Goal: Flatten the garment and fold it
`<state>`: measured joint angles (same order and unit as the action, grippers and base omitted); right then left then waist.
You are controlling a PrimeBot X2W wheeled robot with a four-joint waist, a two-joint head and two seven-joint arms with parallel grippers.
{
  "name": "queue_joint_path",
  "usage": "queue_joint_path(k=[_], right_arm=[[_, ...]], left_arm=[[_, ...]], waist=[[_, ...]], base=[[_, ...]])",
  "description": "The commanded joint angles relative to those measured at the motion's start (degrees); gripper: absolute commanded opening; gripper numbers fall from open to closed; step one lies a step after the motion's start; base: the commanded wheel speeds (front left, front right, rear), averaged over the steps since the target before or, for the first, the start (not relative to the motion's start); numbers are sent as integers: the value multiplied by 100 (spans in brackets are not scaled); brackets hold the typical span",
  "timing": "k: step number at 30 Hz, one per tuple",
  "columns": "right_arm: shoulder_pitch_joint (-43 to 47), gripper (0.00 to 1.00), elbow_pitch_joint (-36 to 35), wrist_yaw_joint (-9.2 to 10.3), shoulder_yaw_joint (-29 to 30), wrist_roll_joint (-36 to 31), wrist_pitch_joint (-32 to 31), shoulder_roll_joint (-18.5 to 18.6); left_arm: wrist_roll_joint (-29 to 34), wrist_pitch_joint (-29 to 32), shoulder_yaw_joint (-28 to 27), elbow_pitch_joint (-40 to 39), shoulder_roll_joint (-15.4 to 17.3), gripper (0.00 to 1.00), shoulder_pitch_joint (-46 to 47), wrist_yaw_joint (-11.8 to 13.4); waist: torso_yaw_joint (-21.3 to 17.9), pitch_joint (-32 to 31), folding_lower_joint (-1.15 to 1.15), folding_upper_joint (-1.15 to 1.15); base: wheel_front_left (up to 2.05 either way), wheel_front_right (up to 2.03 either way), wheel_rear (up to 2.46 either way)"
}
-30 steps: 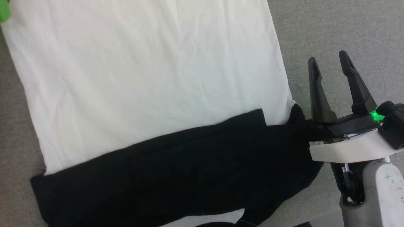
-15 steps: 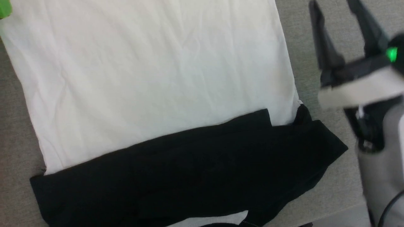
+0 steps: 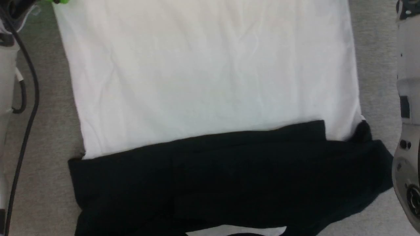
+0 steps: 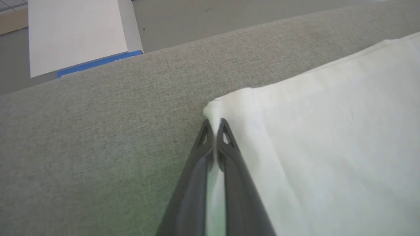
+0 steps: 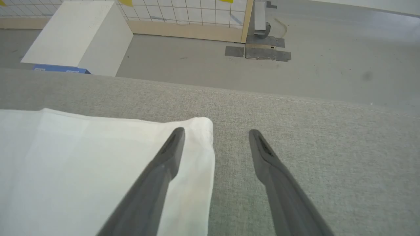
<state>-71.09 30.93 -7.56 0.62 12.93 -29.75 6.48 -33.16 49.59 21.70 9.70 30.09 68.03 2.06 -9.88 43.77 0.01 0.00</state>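
Where the head view's lower edge lies nearest the robot, the black sleeves (image 3: 229, 177) of the shirt (image 3: 210, 82) lie folded across it in a dark band from lower left to lower right. Above the band, the white body spreads flat to the top of the frame on a grey cloth surface (image 3: 49, 131), which shows along both sides. A pale arm (image 3: 407, 98) runs down the right edge and a black cable (image 3: 28, 98) down the left. In the left wrist view, the left gripper (image 4: 215, 123) is pinched together on a white corner of the shirt at mid-frame. In the right wrist view, the right gripper (image 5: 216, 132) stands with its fingers apart, one over another white corner, the other over the grey cloth. Beyond the surface, at the upper left, a white box (image 5: 72, 36) stands on a grey floor (image 5: 203, 62).
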Motion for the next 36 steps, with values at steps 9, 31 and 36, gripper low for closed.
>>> queue_joint_path(k=[9, 31, 36], right_arm=[[-763, 49, 857, 8, 460, -1206, -1458, -37], [-970, 0, 296, 8, 559, -1740, 537, 23], [-867, 0, 436, 8, 123, -1300, 1193, 55]], left_arm=[[104, -511, 191, 270, -265, 0, 334, -292], [1426, -3586, 175, 1114, -94, 0, 1085, -63], [1350, -3922, 220, 1383, -188, 0, 931, -131]], waist=[[583, 225, -1, 0], [319, 236, -1, 0], [321, 20, -1, 0]], base=[[0, 0, 0], [0, 0, 0], [0, 0, 0]])
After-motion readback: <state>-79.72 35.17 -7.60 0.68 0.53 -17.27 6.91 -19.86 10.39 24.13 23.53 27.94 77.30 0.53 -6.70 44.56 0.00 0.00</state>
